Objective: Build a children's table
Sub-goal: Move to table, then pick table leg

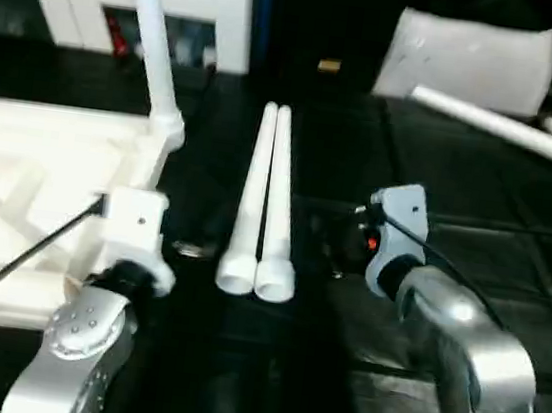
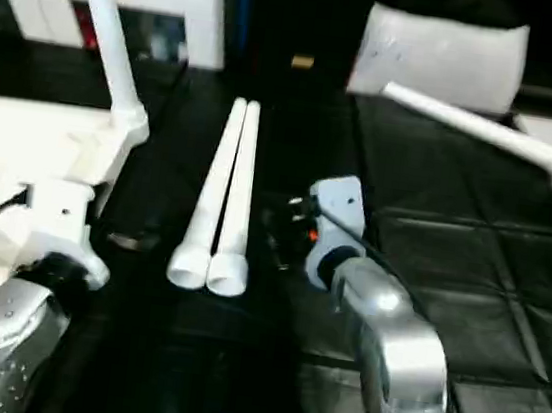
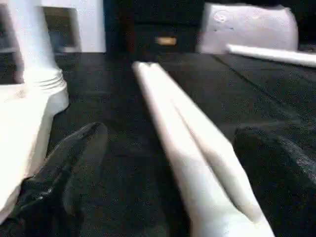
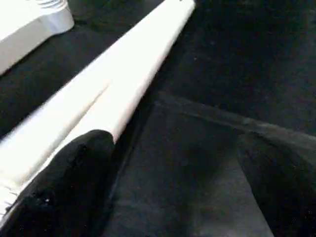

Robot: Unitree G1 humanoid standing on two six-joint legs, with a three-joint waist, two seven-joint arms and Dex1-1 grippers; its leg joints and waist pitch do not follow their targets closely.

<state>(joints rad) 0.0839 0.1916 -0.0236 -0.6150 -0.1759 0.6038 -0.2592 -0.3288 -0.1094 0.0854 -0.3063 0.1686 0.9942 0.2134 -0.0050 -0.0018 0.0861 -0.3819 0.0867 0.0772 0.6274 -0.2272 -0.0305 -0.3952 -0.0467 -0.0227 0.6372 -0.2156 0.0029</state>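
Note:
The white table top (image 1: 18,175) lies upside down on the left, ribbed side up. One leg (image 1: 153,40) stands screwed into its far right corner socket. Two loose legs (image 1: 267,195) lie side by side on the black-covered work table in the middle, thick ends toward me. A fourth leg (image 1: 507,129) lies at the back right. My left gripper (image 3: 170,133) is open, low beside the table top's near corner, with the two loose legs ahead between its fingers (image 3: 64,173). My right gripper (image 4: 175,138) is open just right of those legs, touching nothing.
A white cabinet (image 1: 180,3) with glass-fronted compartments stands at the back left. A white cushion-like bag (image 1: 470,59) sits at the back right. A black cable (image 1: 28,257) runs from my left wrist across the table top. A creased black sheet covers the work table.

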